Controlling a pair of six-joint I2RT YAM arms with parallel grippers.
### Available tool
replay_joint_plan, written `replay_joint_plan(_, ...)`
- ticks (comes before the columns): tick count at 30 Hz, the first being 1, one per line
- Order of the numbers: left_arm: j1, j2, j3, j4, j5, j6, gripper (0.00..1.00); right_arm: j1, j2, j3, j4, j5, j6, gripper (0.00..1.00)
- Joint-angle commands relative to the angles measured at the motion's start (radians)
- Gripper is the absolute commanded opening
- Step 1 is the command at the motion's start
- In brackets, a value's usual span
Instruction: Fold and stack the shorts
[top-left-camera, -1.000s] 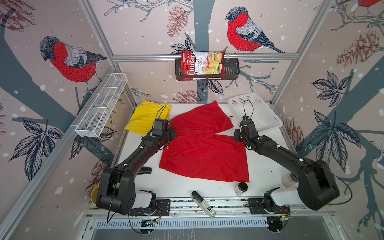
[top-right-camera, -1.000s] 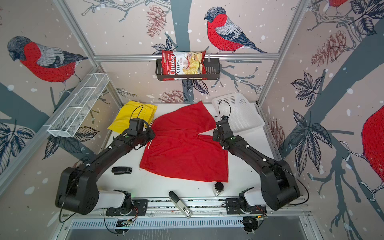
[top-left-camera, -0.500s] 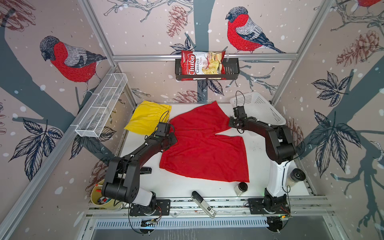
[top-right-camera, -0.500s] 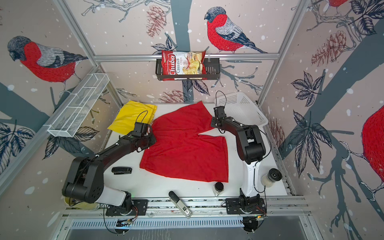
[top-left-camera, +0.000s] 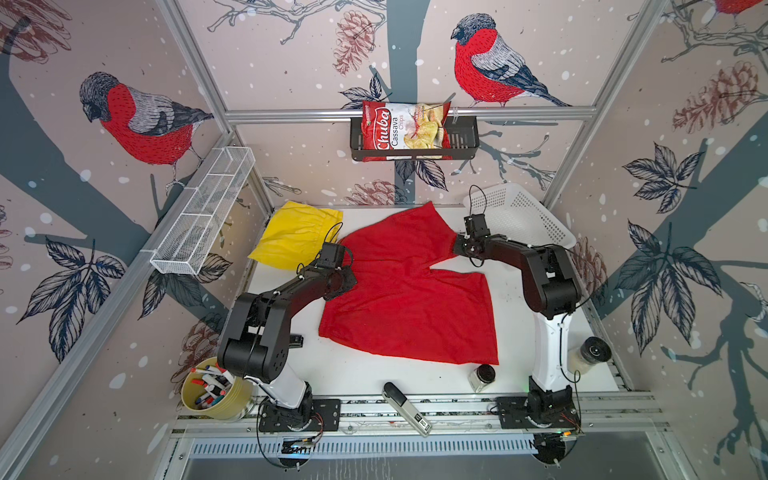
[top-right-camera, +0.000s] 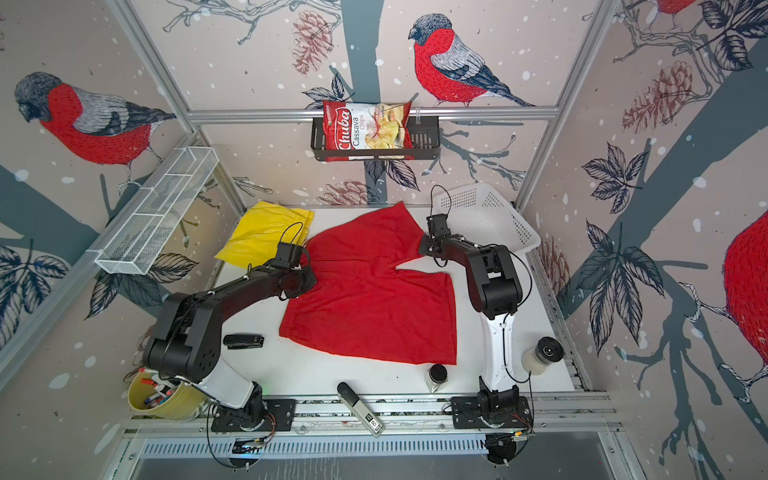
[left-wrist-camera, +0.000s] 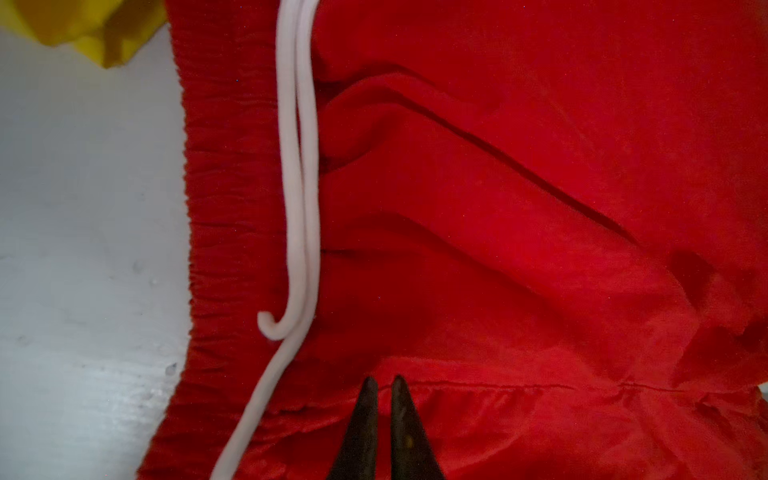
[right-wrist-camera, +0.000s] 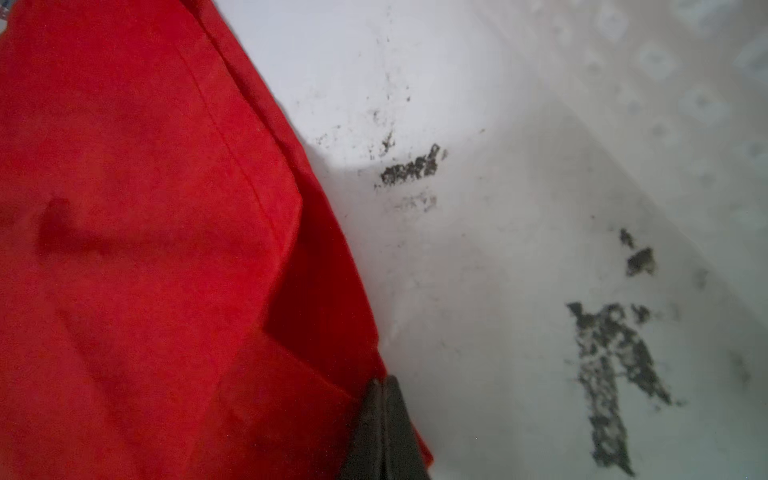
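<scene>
Lying spread flat on the table (top-left-camera: 357, 374), the red shorts (top-left-camera: 407, 299) had their waistband to the left and their legs to the right. The left claw (left-wrist-camera: 384, 384) was almost shut but empty, above the red cloth near the waistband, just beside the white drawstring (left-wrist-camera: 299, 166). The right claw (right-wrist-camera: 381, 386) was closed on the hem corner of the far leg, near the basket (top-left-camera: 528, 216). The yellow shorts (top-left-camera: 291, 237) lay bunched at the far left corner, just beside the red pair.
</scene>
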Motion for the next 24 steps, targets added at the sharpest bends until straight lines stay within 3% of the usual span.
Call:
replay_joint_plan(1, 0.001, 0.01, -0.001, 0.012, -0.028, 0.004, 0.11, -0.001, -0.06, -0.05, -0.031, 0.058, 0.005, 0.0)
replay_joint_plan(9, 0.031, 0.054, -0.043, 0.026, -0.034, -0.021, 0.09, 0.005, -0.254, -0.224, -0.019, 0.23, -0.032, 0.0)
replay_joint_plan(13, 0.043, 0.046, -0.057, 0.033, -0.028, -0.018, 0.08, 0.018, -0.256, -0.246, -0.006, 0.211, -0.046, 0.02)
replay_joint_plan(18, 0.045, 0.047, -0.056, 0.033, -0.03, -0.013, 0.08, 0.059, -0.168, -0.146, -0.023, 0.18, -0.05, 0.44)
replay_joint_plan(24, 0.048, 0.074, -0.066, 0.045, -0.016, -0.012, 0.08, 0.07, -0.036, 0.009, -0.05, 0.149, -0.035, 0.52)
